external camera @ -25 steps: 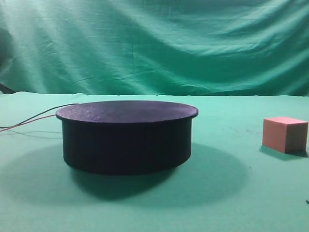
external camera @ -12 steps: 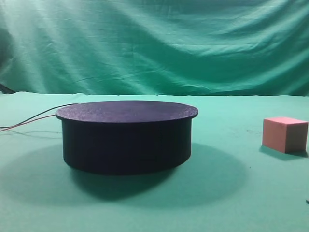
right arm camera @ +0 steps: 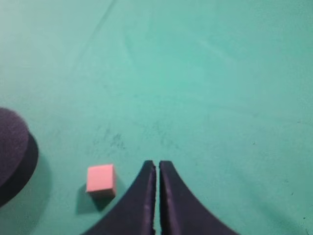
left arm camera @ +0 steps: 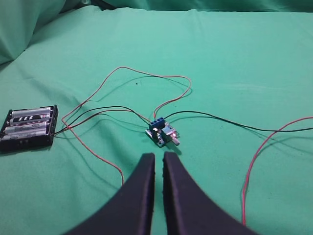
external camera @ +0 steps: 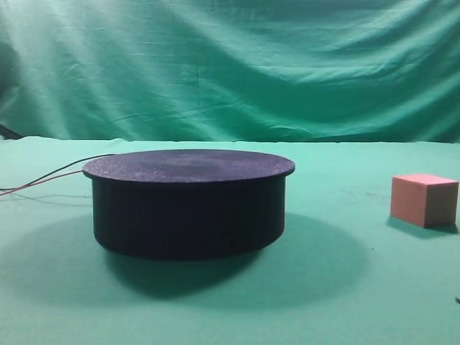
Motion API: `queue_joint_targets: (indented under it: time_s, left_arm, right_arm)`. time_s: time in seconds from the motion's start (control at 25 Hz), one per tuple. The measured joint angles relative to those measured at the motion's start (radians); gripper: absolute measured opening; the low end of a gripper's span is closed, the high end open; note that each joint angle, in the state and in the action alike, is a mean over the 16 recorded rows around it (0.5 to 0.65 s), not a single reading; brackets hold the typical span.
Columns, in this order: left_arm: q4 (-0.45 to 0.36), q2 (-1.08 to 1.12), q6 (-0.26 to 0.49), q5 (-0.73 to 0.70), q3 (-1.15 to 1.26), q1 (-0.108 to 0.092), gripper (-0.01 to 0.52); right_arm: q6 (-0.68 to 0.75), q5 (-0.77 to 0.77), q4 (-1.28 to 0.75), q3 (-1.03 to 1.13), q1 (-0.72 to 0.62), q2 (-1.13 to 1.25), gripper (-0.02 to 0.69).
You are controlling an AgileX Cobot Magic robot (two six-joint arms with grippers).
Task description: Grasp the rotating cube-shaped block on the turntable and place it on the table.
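The salmon-pink cube-shaped block [external camera: 424, 200] rests on the green table [external camera: 345, 302] at the right, apart from the black turntable [external camera: 188, 203], whose top is bare. In the right wrist view the block [right arm camera: 100, 179] lies left of my right gripper [right arm camera: 157, 164], which is shut and empty above the cloth; the turntable's edge [right arm camera: 14, 152] shows at the far left. My left gripper [left arm camera: 158, 156] is shut and empty above the cloth in the left wrist view. Neither gripper shows in the exterior view.
Red and black wires [external camera: 43, 180] trail left from the turntable. In the left wrist view a small blue circuit board [left arm camera: 162, 133], a black battery holder [left arm camera: 29, 128] and looping wires [left arm camera: 254, 166] lie on the cloth.
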Motion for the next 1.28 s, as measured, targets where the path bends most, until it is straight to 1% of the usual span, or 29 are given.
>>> queue_joint_targets:
  time_s: [0.16,0.44,0.68,1.28]
  left_arm:
    - [0.0,0.0,0.0,0.0,0.0,0.0,0.0]
    - [0.0,0.0,0.0,0.0,0.0,0.0,0.0]
    - [0.0,0.0,0.0,0.0,0.0,0.0,0.0]
    - [0.0,0.0,0.0,0.0,0.0,0.0,0.0]
  right_arm:
    - [-0.002,-0.024,0.015,0.097,-0.041,-0.134,0.0]
    - [-0.001,0.033,0.034,0.152,-0.06,-0.263,0.0]
    - [-0.002,0.075,0.037,0.153,-0.06,-0.282,0.0]
    - [-0.003,0.08,0.038,0.154,-0.06,-0.282,0.0]
